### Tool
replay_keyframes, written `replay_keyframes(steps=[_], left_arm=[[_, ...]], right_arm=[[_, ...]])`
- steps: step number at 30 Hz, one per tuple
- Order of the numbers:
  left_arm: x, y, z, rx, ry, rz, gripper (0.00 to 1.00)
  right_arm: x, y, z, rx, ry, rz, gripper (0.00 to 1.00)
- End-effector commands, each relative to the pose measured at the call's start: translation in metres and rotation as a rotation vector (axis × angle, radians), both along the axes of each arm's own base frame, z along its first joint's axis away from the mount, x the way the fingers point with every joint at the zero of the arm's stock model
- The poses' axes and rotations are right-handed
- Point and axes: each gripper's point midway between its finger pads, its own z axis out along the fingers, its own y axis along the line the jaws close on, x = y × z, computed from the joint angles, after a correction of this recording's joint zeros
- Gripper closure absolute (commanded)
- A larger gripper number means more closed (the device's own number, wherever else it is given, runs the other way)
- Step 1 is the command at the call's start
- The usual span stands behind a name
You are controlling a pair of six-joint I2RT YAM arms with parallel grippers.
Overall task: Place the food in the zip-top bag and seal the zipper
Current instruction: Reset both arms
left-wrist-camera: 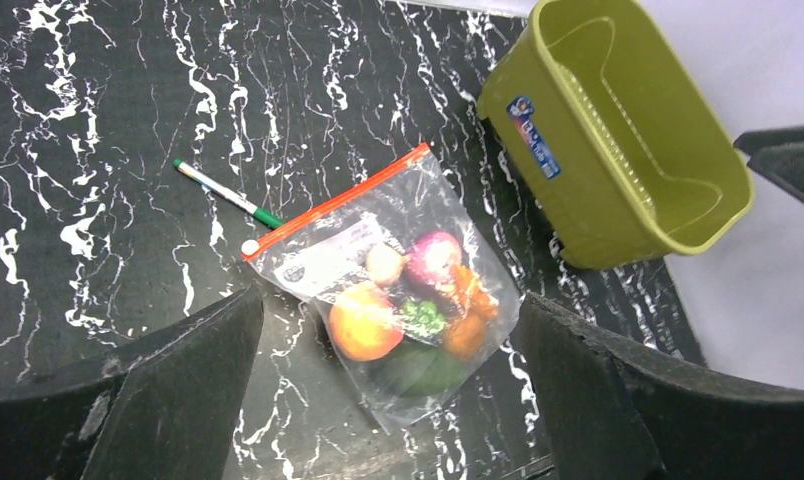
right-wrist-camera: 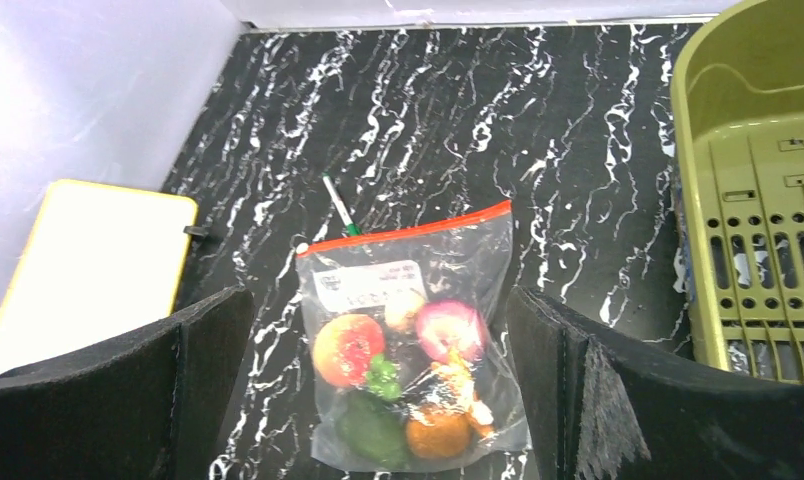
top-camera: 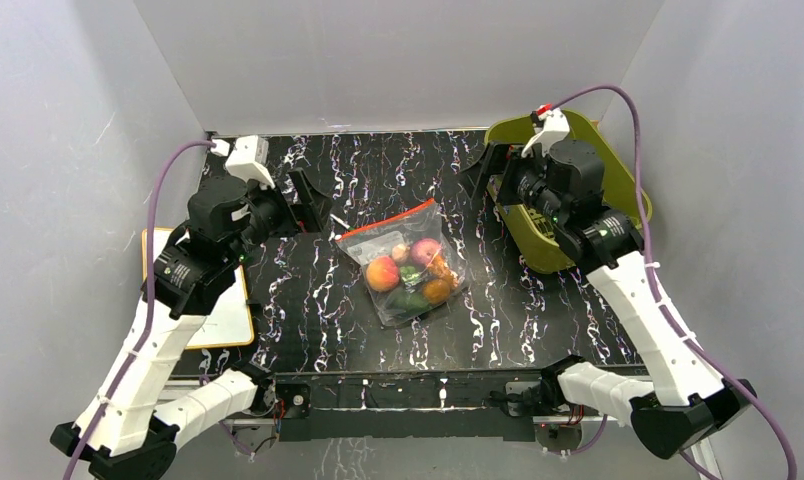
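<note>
The zip-top bag lies flat on the dark marbled surface at the middle of the top view. All the food is inside it, bunched toward its lower end. The zipper runs as a straight red-orange line along the bag's upper edge.

The left jaws are spread wide and hold nothing. They hang at the left of the top view, well apart from the bag. The right jaws are spread just as wide and are also empty, up at the right over the green basket.

The strip looks flat and closed along its length, but no view shows whether every part has clicked shut. That is the main risk: a stretch left unpressed, most likely at one end, would let the seal creep open and pieces slide out if the bag is moved.

The pen lies just beside the zipper's left end. Another pinch there could catch its cap and drag it, or skew the bag. The crinkly plastic may also slip or buckle under a one-sided press.
</note>
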Motion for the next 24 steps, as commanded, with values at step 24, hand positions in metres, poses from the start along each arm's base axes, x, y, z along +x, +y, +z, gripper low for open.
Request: replay_keyframes(steps=[24], left_arm=[[-0.014,0.017,-0.009,-0.110,-0.016,0.104,0.02]], right_arm=[[-0.032,0.010,0.036,0.222,-0.043,0.058,0.02]])
